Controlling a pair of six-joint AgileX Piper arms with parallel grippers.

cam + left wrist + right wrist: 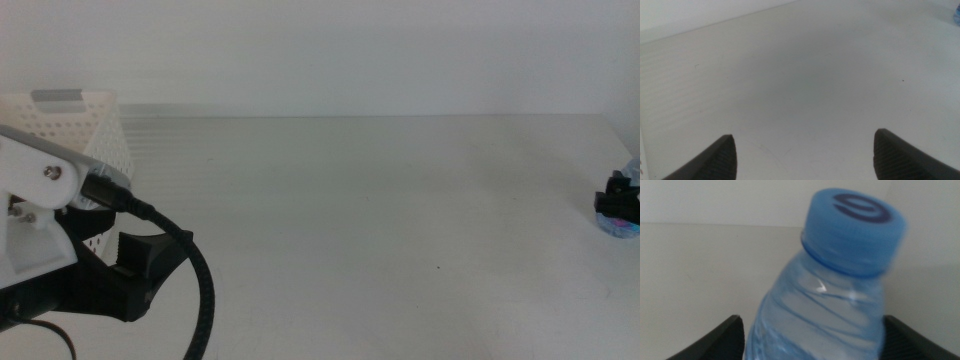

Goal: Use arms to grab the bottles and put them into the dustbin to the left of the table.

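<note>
White table (380, 200), water bottle (830, 305) tilted, cap right.

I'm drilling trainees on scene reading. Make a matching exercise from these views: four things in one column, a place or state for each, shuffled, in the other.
Things:
1. dustbin
2. water bottle
3. left gripper
4. right gripper

Places or states:
A. at the table's right edge, around a bottle
B. open over bare tabletop
C. far left, behind the left arm
D. clear, blue cap, between dark jaws

Pairs: 1-C, 2-D, 3-B, 4-A
</note>
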